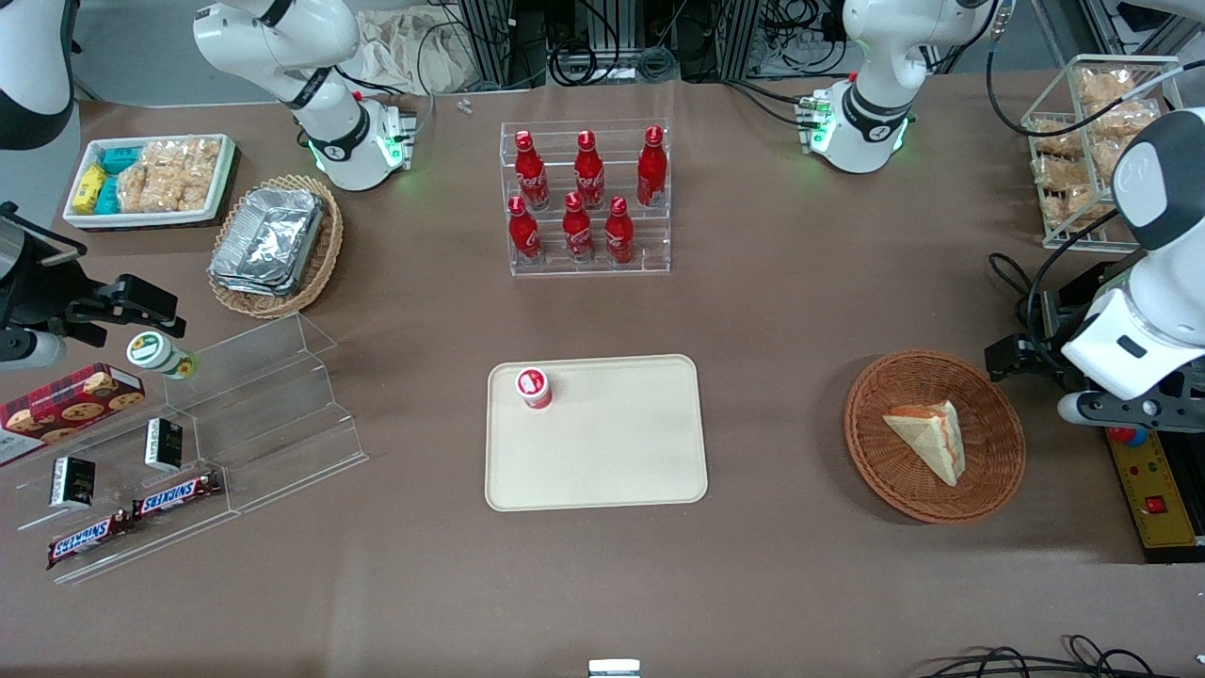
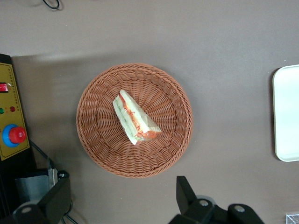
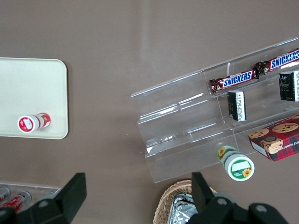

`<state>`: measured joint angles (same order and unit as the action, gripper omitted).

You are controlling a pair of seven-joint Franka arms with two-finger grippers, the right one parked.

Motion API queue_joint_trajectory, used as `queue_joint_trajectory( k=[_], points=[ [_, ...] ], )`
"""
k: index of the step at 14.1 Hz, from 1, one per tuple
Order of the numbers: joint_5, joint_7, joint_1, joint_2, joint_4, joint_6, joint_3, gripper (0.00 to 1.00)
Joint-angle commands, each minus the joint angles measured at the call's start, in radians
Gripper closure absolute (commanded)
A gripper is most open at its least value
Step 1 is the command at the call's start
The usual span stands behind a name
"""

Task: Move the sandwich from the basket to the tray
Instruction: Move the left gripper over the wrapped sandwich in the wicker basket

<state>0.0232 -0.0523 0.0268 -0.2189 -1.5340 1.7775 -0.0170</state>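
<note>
Sandwich (image 1: 930,436) lies in basket (image 1: 932,381), toward the working arm's end of the table. Gripper (image 2: 122,198) hovers above, fingers spread, holding nothing. Tray (image 1: 612,461) carries one small red-capped bottle (image 1: 533,387)

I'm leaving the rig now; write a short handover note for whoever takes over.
Gripper: open, empty, hanging above the table beside the basket, toward the working arm's end.
Sandwich: lies in the basket, untouched.
Tray: mid-table, holding only a small red-capped bottle near one corner.
Done: nothing yet.
Left: descend, grasp the sandwich, carry it over, set it on a bare part of the tray.
</note>
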Motion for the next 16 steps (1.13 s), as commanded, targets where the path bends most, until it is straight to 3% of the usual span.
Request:
queue_joint_trajectory(
  k=[1,6,16],
  points=[
    [0.003,0.005,0.018,0.009,0.008,-0.030,0.015,0.00],
    [0.003,0.005,0.018,-0.017,0.003,-0.029,0.015,0.00],
    [-0.002,0.006,0.015,-0.039,-0.169,0.125,0.015,0.00]
  ],
)
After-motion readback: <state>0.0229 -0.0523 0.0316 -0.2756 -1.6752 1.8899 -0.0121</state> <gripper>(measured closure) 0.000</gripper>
